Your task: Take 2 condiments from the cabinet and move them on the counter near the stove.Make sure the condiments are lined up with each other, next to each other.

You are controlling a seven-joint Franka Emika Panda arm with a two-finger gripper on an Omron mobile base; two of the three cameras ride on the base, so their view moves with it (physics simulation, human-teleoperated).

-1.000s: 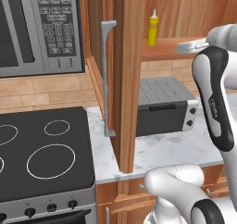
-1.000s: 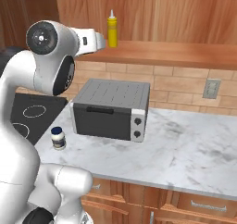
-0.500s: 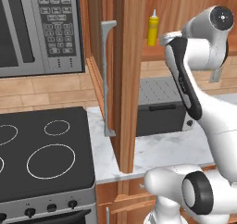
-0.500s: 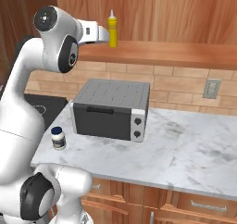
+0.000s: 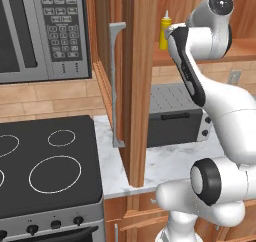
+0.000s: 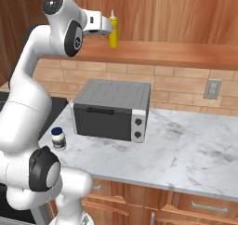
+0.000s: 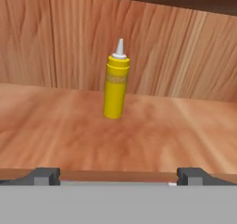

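The yellow squeeze bottle (image 7: 115, 82) stands upright on the shelf board (image 7: 139, 135) of the open wooden cabinet (image 5: 134, 86), close to its back panel. My gripper (image 7: 118, 176) is open at the shelf's front edge, a little short of the bottle, with nothing between its fingers. From the right base view, the gripper (image 6: 107, 28) sits just left of the bottle (image 6: 113, 29). The white jar with the blue lid (image 6: 58, 138) stands on the marble counter (image 6: 186, 145) beside the black stove (image 5: 45, 166). The bottle (image 5: 164, 32) peeks out left of my arm.
A grey toaster oven (image 6: 111, 110) sits on the counter below the shelf, right of the jar. The cabinet door with its grey bar handle (image 5: 116, 86) stands open edge-on between stove and oven. A steel microwave (image 5: 40, 31) hangs above the stove. A wall outlet (image 6: 212, 89) is at the right.
The arm has risen and stretched toward the shelf, bringing the open gripper closer to the yellow bottle. Bottle and jar have not moved.
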